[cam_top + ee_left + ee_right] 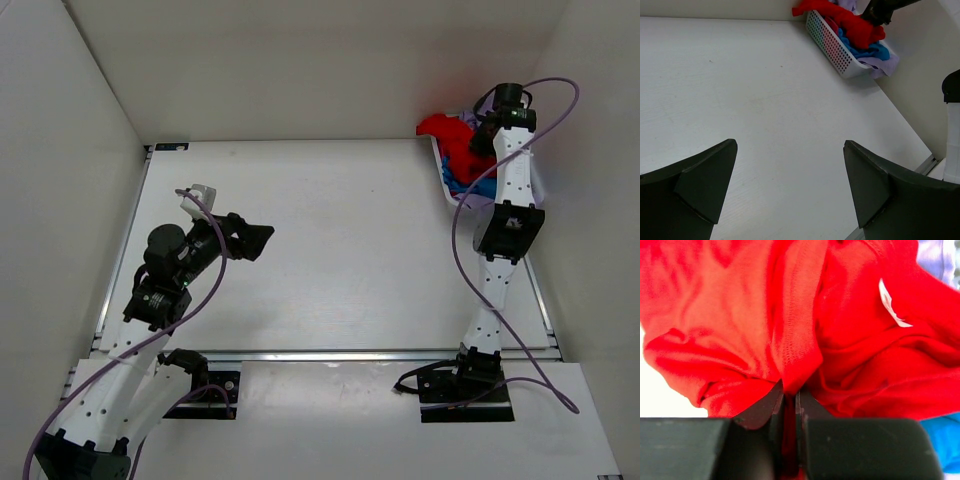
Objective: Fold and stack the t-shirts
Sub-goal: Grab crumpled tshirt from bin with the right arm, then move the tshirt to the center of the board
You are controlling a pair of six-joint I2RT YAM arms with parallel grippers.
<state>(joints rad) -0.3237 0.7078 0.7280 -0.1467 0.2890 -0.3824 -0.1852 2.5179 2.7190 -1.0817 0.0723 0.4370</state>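
Note:
A bright red t-shirt (452,138) lies crumpled on top of a white perforated basket (446,178) at the back right, over a blue shirt (472,185). In the left wrist view the red shirt (852,23), the blue shirt (872,50) and a lavender shirt (883,63) fill the basket (832,45). My right gripper (789,390) is shut on a fold of the red shirt (790,320), and in the top view it (484,138) is over the basket. My left gripper (790,192) is open and empty above the table at the left (258,240).
White walls close in the table on three sides. A metal rail (350,354) runs along the table's near edge. A small white bracket (200,195) sits by the left arm. Purple cables loop beside both arms.

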